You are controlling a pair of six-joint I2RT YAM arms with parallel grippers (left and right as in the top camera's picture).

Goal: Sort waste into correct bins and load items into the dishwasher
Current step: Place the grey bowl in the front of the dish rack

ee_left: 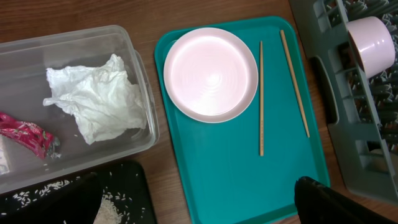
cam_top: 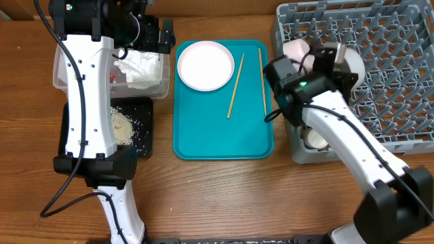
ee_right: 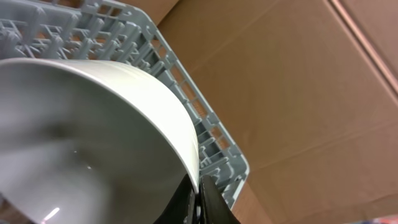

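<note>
My right gripper [ee_right: 200,186] is shut on the rim of the white bowl [ee_right: 93,130] and holds it over the grey dish rack [ee_right: 186,87]; from overhead it [cam_top: 337,57] is at the rack's [cam_top: 380,74] left side with the bowl [cam_top: 354,68]. A small cup [cam_top: 296,49] lies in the rack. My left gripper [ee_left: 193,208] is open and empty, above the clear tub [cam_top: 68,74]. The tub holds the napkin [ee_left: 93,102] and the red wrapper [ee_left: 28,137]. Rice [cam_top: 123,125] lies on the black tray [cam_top: 146,135]. The white plate [ee_left: 210,74] and two chopsticks [ee_left: 261,99] [ee_left: 294,84] lie on the teal tray.
The teal tray [cam_top: 224,139] sits between the bins and the rack. A round white dish [cam_top: 315,139] shows in the rack's front left corner, partly under my right arm. My left arm [cam_top: 88,102] covers part of the tub and black tray.
</note>
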